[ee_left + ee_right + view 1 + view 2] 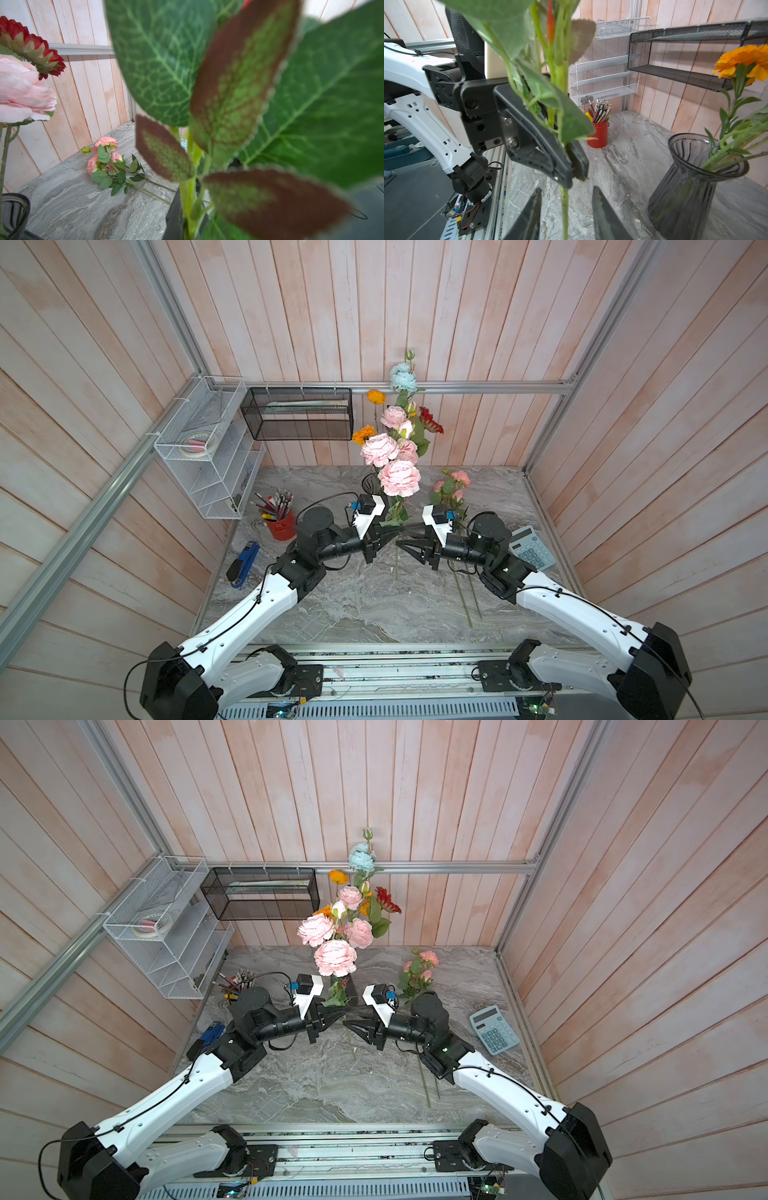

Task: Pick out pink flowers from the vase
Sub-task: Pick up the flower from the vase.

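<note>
Right wrist view: my left hand [574,176] is clamping the stem [564,209] of a pink flower [399,483], clear of the vase [691,187] on the view's right; my right hand [566,197] is straddling that stem, jaws apart; I am reading this as a handover; next needs a square close, then left letting go.

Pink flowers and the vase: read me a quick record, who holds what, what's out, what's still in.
left gripper: jaws shut on pink flower stem, outside the vase
right gripper: jaws open either side of that stem, below the left gripper
vase: upright, orange flower inside
out: pink spray lying on the table
still in: at least one large pink bloom
</note>
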Controlling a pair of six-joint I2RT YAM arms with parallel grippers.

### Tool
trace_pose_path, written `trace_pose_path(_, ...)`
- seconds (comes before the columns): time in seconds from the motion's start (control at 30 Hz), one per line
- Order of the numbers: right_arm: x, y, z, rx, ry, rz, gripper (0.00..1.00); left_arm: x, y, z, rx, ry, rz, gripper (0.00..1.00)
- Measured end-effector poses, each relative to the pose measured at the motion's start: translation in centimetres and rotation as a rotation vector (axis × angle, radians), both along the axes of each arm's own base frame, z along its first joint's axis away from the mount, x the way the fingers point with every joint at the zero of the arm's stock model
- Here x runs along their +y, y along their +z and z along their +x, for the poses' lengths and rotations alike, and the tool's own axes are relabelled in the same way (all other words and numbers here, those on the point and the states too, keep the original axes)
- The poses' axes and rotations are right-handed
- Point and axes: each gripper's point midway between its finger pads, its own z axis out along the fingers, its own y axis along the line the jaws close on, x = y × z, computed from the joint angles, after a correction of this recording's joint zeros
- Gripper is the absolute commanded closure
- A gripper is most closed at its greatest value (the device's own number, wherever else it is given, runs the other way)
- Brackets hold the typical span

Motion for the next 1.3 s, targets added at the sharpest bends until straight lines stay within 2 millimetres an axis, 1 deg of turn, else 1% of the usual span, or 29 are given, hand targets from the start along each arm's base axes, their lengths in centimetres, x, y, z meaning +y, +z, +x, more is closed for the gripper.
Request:
trace_pose_path(0.07, 0.1, -0.4, 0.2, 0.007, 0.0, -0.007, 0.64, 0.0, 0.1, 0.0, -0.001, -0.001, -0.003, 1.0)
trace_pose_path(0.1, 0.2, -0.6, 0.2, 0.012, 0.001, -0.01, 0.68, -0.1, 0.1, 0.0, -0.002, -0.002, -0.004, 1.0)
trace_pose_path(0.17, 0.3, -0.9, 0.3, 0.022, 0.004, -0.017, 0.78, -0.2, 0.1, 0.0, -0.005, -0.004, -0.006, 1.0)
trace_pose_path(0.27, 0.6, -1.2, 0.2, 0.031, 0.019, -0.022, 0.97, -0.3, 0.1, 0.0, -0.006, -0.003, -0.007, 1.0)
trace_pose_path(0.3, 0.7, -1.2, 0.1, 0.027, 0.026, -0.022, 1.0, -0.3, 0.0, 0.2, -0.002, 0.001, -0.007, 1.0)
trace_pose_path(0.4, 0.7, -1.2, 0.0, 0.025, 0.031, -0.024, 1.0, -0.3, 0.0, 0.3, 0.004, 0.006, -0.008, 1.0)
trace_pose_path(0.43, 0.7, -1.2, 0.0, 0.025, 0.031, -0.024, 1.0, -0.2, -0.1, 0.3, 0.004, 0.009, -0.007, 0.93)
trace_pose_path(0.47, 0.7, -1.2, 0.0, 0.024, 0.032, -0.024, 1.0, -0.2, -0.1, 0.3, 0.004, 0.01, -0.007, 0.82)
trace_pose_path(0.57, 0.8, -1.2, 0.1, 0.026, 0.026, -0.025, 1.0, -0.2, -0.2, 0.4, 0.005, 0.018, -0.009, 0.55)
trace_pose_path(0.6, 0.7, -1.3, 0.2, 0.027, 0.017, -0.027, 1.0, -0.1, -0.2, 0.3, -0.001, 0.02, -0.008, 0.44)
trace_pose_path(0.67, 0.5, -1.3, 0.5, 0.03, -0.006, -0.032, 1.0, 0.1, -0.4, 0.1, -0.006, 0.022, -0.007, 0.18)
trace_pose_path(0.7, 0.3, -1.4, 0.6, 0.034, -0.022, -0.037, 1.0, 0.2, -0.6, -0.1, -0.014, 0.023, -0.005, 0.0)
trace_pose_path(0.8, -0.2, -1.2, 1.0, 0.039, -0.065, -0.048, 1.0, 0.5, -1.3, -0.5, -0.023, 0.026, 0.009, 0.0)
trace_pose_path(0.9, -0.9, -0.7, 1.4, 0.041, -0.118, -0.055, 1.0, 0.5, -2.5, -0.4, -0.037, 0.047, 0.046, 0.0)
trace_pose_path(1.03, -2.8, 0.1, 2.6, 0.053, -0.235, -0.065, 1.0, -0.6, -5.1, -0.6, -0.075, 0.085, 0.139, 0.0)
trace_pose_path(1.1, -4.5, 0.2, 3.8, 0.075, -0.312, -0.069, 1.0, -1.5, -6.5, -0.8, -0.101, 0.105, 0.196, 0.0)
trace_pose_path(1.13, -5.8, 0.3, 4.6, 0.09, -0.361, -0.069, 1.0, -1.9, -7.2, -0.8, -0.116, 0.115, 0.225, 0.0)
trace_pose_path(1.2, -8.6, 0.3, 6.2, 0.127, -0.458, -0.062, 1.0, -2.6, -8.5, -0.7, -0.136, 0.136, 0.28, 0.0)
trace_pose_path(1.3, -14.1, 0.0, 8.6, 0.196, -0.635, -0.051, 1.0, -2.8, -10.5, 0.1, -0.145, 0.182, 0.352, 0.0)
